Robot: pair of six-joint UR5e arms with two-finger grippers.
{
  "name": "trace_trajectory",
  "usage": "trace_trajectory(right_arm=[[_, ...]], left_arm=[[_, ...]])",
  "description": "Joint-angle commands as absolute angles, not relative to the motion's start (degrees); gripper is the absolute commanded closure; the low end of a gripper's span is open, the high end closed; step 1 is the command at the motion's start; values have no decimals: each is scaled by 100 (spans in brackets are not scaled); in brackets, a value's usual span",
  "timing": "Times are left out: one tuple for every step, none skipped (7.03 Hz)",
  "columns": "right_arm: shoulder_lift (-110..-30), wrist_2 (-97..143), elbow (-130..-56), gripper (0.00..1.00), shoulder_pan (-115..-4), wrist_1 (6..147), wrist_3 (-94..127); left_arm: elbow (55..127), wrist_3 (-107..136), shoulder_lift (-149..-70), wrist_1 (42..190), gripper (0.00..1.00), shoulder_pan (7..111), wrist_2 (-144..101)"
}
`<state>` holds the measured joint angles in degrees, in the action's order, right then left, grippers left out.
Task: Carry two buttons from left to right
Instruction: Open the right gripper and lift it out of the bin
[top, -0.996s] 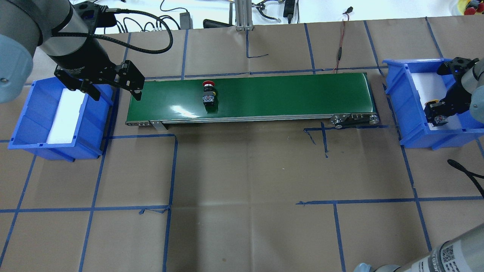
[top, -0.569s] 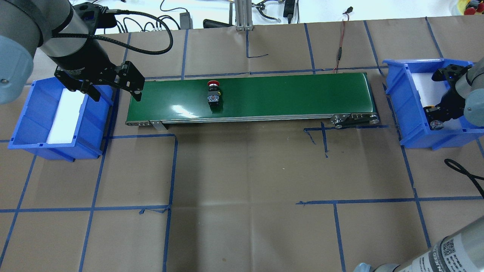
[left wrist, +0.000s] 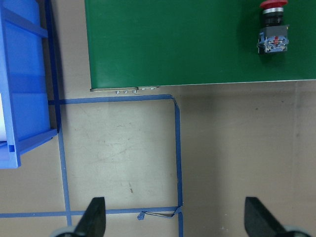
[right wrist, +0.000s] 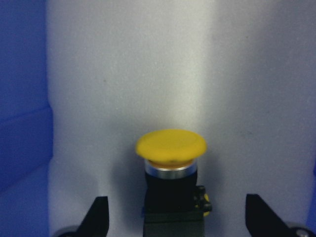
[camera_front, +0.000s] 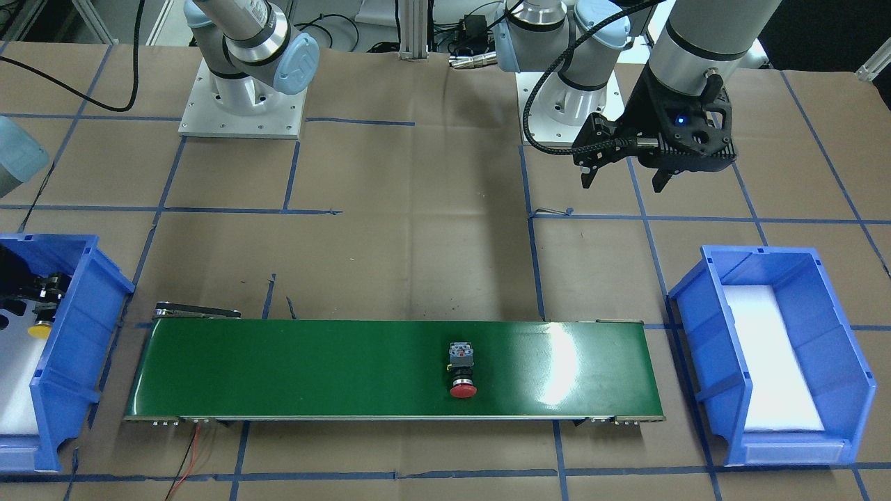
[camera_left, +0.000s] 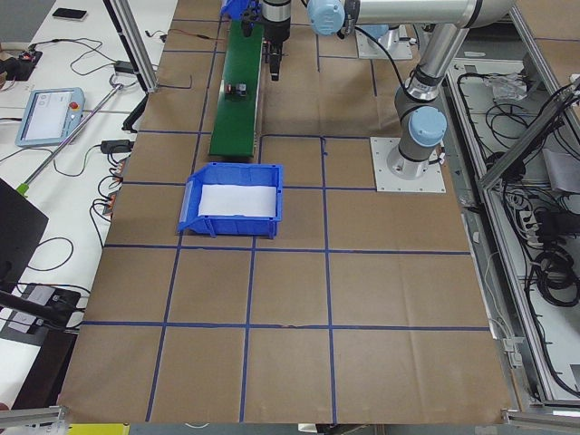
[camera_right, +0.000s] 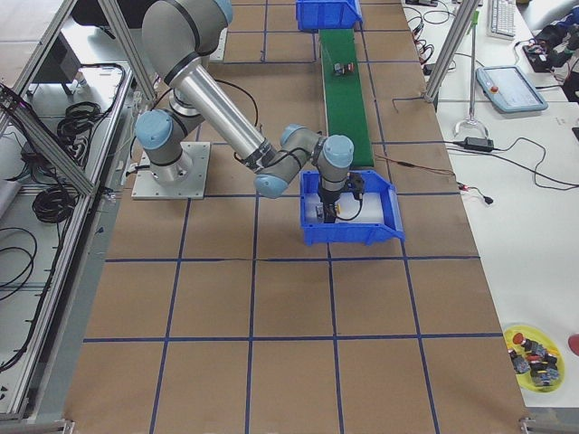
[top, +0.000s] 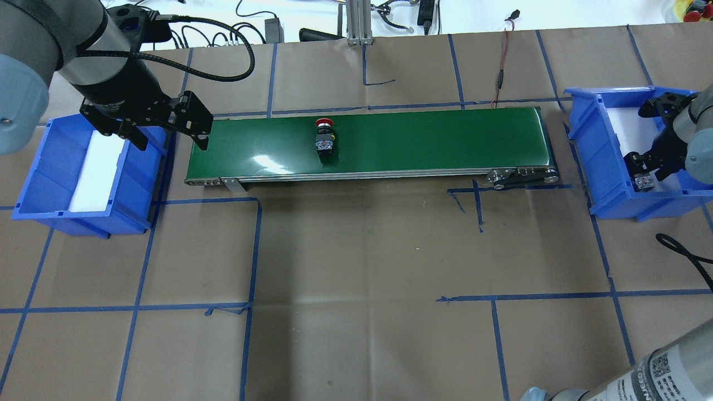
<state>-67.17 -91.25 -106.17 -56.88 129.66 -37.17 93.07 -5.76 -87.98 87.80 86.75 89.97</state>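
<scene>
Right gripper [top: 649, 170] was down inside the blue bin [top: 601, 167] just beyond the conveyor belt's [top: 418, 139] end on the robot's right. Its fingers [right wrist: 100, 215] stood spread wide. The yellow button [right wrist: 171, 145] lay between them on its side, with a clear gap to each finger. Nothing was gripped. The yellow cap pointed out ahead of the fingertips, and the black body sat back toward the palm. The button rested on a white pad [right wrist: 148, 74] lining that bin's floor.

Left gripper [top: 170, 136] hung above the table at the belt's other end, off the belt's robot-side corner. Its fingers [left wrist: 96, 217] were also spread wide, holding nothing and touching nothing. Under it the wrist camera showed brown paper and blue tape lines.

The red button [top: 324, 136] lay on its side on the belt, well apart from both grippers. It was nearer the belt's middle than its left-arm end. Its red cap pointed at the belt's far edge, away from the robot, and its grey-black block faced the robot-side edge.

A second blue bin [top: 33, 184] sat just past the belt's left-arm end, with a white pad [top: 97, 170] on its floor.
</scene>
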Motion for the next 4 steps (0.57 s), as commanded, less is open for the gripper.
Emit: trace_trajectory(right_arm=[[-6820,-9141,-10417,1,-5695,12911,-3709],[-6994,-9306,-10267,1,-5695,12694,-3709],[-7205,-9421,-10066,1,-5721,12230,-3665],[-7398,-9404,-9785,1,-5756,11782,-3361]], left_arm=[[9308,-580,-8798,8780,0,8675,9000],[9308,-580,-8798,8780,0,8675,8991],[9308,-580,-8798,8780,0,8675,8991],[9308,-580,-8798,8780,0,8675,8991]])
